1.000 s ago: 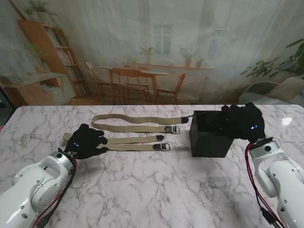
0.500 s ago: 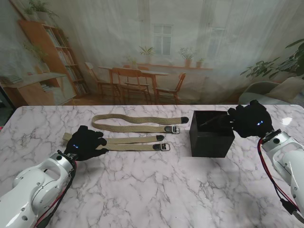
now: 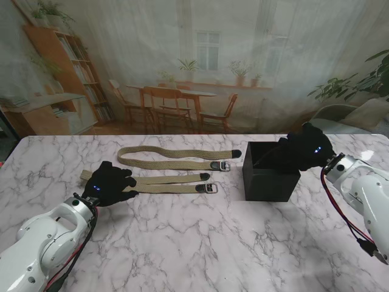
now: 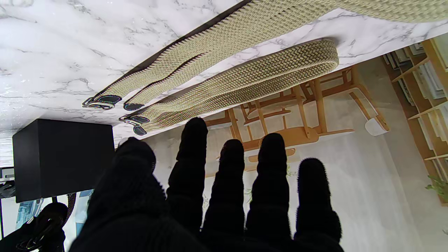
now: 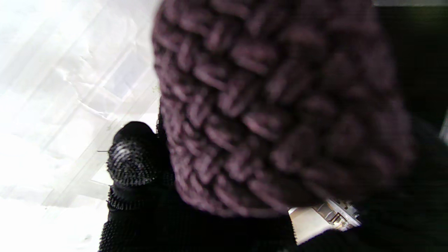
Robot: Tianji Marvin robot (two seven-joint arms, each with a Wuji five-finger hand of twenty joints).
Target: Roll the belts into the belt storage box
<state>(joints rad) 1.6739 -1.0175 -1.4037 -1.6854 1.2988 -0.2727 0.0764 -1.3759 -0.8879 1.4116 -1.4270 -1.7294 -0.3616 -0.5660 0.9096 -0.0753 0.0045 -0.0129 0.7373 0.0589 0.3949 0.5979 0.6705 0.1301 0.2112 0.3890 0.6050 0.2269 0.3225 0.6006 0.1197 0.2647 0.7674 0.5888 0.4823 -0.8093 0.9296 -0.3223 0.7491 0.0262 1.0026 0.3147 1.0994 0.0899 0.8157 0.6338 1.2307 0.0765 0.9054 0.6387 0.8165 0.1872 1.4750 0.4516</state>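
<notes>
I'm seeing my right hand [image 3: 304,152] swinging back left over the square black box's [image 3: 270,171] far right corner, fingers closed around a dark braided belt [image 5: 280,105]. My left hand [image 3: 109,182], fingers spread and empty, is staying above the nearer tan woven belt [image 3: 173,180]; the farther belt [image 3: 176,158] is lying flat mid-table [image 3: 194,243].

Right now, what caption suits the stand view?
Left hand hovers by two belts; right hand at black box.
</notes>
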